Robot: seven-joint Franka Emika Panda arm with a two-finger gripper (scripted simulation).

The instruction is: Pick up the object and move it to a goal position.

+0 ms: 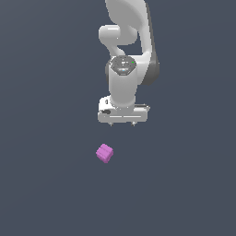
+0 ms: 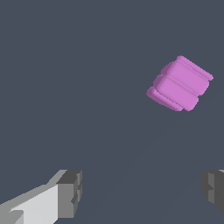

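A small magenta-pink cube point(image 1: 104, 153) with faint seams lies on the flat dark grey floor, turned at an angle. It also shows in the wrist view point(image 2: 180, 83), apart from the fingers. My white gripper point(image 1: 122, 123) hangs above and behind the cube, slightly toward the exterior view's right. It is open and empty, with its two grey fingertips point(image 2: 70, 192) spread wide and nothing between them. The cube is not touched by anything.
The white arm point(image 1: 129, 41) rises behind the gripper at the top of the exterior view. The dark grey floor point(image 1: 46, 184) is plain all around.
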